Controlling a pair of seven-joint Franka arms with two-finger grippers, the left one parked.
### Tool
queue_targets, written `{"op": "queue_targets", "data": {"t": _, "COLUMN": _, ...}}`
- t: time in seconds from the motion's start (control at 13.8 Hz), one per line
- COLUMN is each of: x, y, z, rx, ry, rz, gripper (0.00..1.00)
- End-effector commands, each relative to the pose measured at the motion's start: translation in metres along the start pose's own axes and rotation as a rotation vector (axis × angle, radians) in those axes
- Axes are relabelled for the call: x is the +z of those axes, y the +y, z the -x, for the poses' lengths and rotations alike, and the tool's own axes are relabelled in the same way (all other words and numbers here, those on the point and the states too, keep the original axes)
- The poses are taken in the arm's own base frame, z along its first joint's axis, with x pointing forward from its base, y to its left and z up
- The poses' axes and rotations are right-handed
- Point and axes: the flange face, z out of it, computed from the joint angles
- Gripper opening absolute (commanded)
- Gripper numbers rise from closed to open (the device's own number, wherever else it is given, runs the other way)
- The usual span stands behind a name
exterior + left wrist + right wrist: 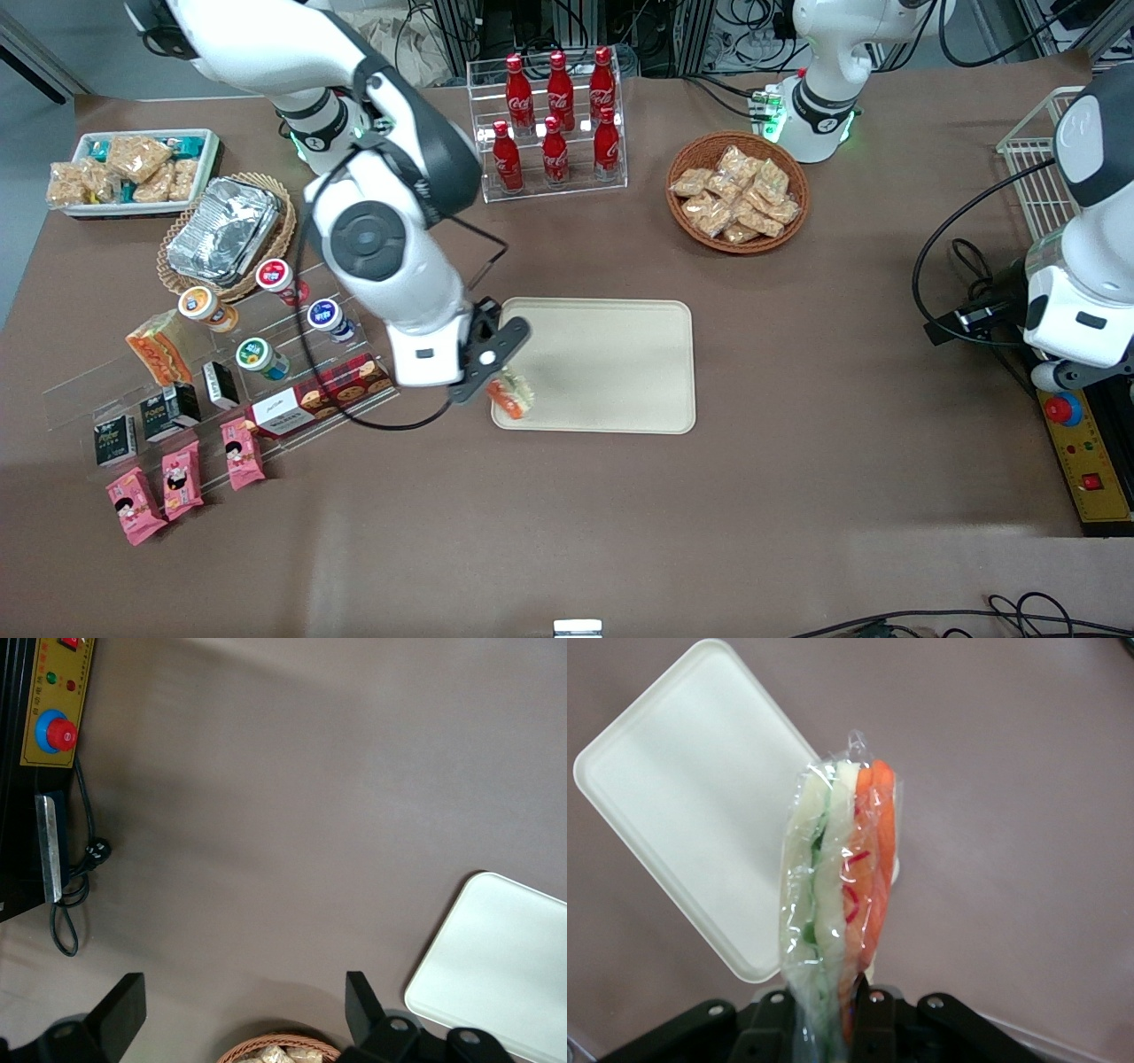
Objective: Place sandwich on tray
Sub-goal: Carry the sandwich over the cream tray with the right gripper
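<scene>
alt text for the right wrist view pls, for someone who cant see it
The gripper holds a plastic-wrapped wedge sandwich, white bread with green and orange filling, above a corner of the cream tray. Bare brown table surrounds the tray.

Tray [611, 354]: we see its surface bare apart from the sandwich [512, 395] held over one corner by our gripper [496, 377].
Table [620, 532]: open around the tray.
Nearest obstacle: biscuit box [321, 396], toward the working arm's end.
</scene>
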Motion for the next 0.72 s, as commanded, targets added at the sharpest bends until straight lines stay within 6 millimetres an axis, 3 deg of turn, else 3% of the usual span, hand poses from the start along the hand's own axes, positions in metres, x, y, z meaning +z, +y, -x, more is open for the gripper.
{"op": "queue_targets", "data": {"t": 0.0, "x": 0.065, "y": -0.04, "z": -0.024, "rx": -0.086, "ry": -0.033, "rz": 0.051, "gripper": 0.16}}
{"op": "queue_targets", "data": {"t": 0.14, "x": 0.103, "y": -0.051, "z": -0.038, "rx": -0.148, "ry": -0.015, "rz": 0.13, "gripper": 0.16}}
{"op": "queue_targets", "data": {"t": 0.29, "x": 0.138, "y": -0.046, "z": -0.045, "rx": -0.218, "ry": -0.019, "rz": 0.21, "gripper": 0.16}}
{"op": "queue_targets", "data": {"t": 0.43, "x": 0.16, "y": -0.046, "z": -0.051, "rx": -0.359, "ry": -0.002, "rz": 0.262, "gripper": 0.16}}
{"op": "queue_targets", "data": {"t": 0.65, "x": 0.185, "y": -0.073, "z": -0.055, "rx": -0.468, "ry": -0.023, "rz": 0.3, "gripper": 0.16}}
